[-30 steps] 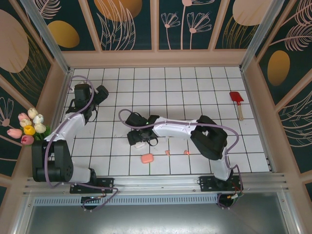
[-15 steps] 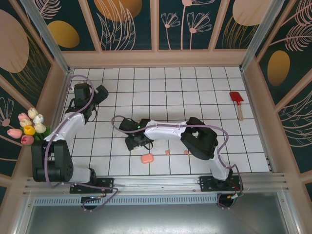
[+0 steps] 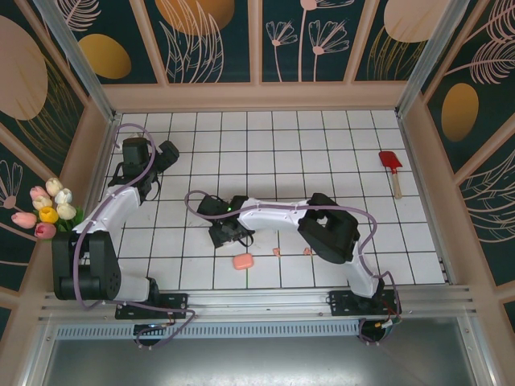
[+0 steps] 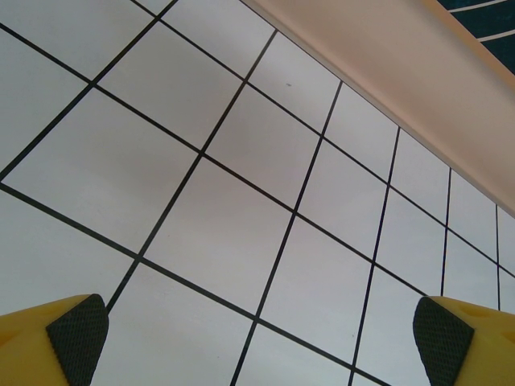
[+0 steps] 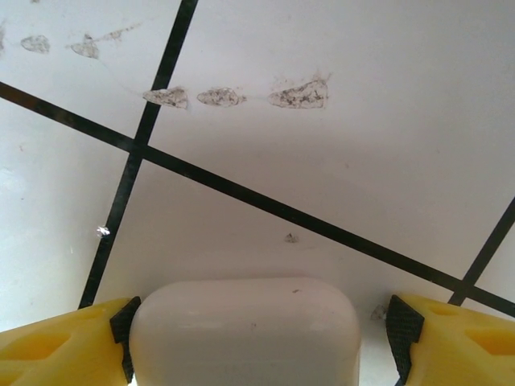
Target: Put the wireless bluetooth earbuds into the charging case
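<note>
— Near the middle of the table, low over the tiles: right gripper, straddling a white charging case.

— Clamped on it?

— Not quite, going by the wrist view. Left pad against the case wall, right pad just beside it with a sliver of tile between. Jaws wide, then, and gripping nothing firmly yet.

— And the left gripper?

— Spread as wide as can be, holding nothing, hanging over bare tiles near the far-left wall, well apart from everything that matters.

— Earbuds?

— Salmon-pink earbuds lying loose on the tiles, one just right of the pink charging case, the other a little further right. White pair: whereabouts impossible to tell at this size.

— Pink case open or closed?

— Closed, by the look of it from above, and untouched, lying on the near side of the right gripper. About the white case lid, hard to say for certain; smooth and rounded on the side facing the wrist camera.

— So, how far along?

— Barely begun, probably. Seated in a case so far: none that can be made out. Left to do: close on the white case, get a lid open, then pick up each bud, seat it, and repeat for the other colour.
</note>
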Controlling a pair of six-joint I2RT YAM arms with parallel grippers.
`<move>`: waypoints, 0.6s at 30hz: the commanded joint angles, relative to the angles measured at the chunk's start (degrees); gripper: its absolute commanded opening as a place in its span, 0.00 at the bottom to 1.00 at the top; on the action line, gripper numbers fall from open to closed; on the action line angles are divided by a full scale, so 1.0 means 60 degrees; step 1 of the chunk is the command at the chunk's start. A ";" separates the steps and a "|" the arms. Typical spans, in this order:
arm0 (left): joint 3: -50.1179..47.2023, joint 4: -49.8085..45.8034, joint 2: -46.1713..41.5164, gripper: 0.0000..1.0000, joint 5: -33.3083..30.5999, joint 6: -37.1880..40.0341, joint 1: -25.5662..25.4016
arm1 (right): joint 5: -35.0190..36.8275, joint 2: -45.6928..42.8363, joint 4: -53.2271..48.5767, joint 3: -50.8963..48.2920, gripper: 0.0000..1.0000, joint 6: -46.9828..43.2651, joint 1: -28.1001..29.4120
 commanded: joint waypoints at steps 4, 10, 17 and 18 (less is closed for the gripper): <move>0.0216 0.0064 0.0060 0.99 0.0027 0.0145 0.0067 | 0.0075 0.0168 -0.0418 0.0130 0.73 -0.0079 0.0088; 0.0200 0.0093 0.0069 0.99 0.0095 0.0100 0.0067 | 0.0089 0.0045 -0.0345 0.0176 0.66 -0.0058 0.0006; 0.0176 0.0108 0.0047 0.99 0.0165 0.0101 0.0067 | 0.0162 -0.0423 -0.0001 -0.0108 0.64 0.0117 -0.0578; 0.0174 0.0108 0.0054 0.99 0.0173 0.0101 0.0074 | 0.0162 -0.0502 0.0055 -0.0144 0.63 0.0130 -0.0683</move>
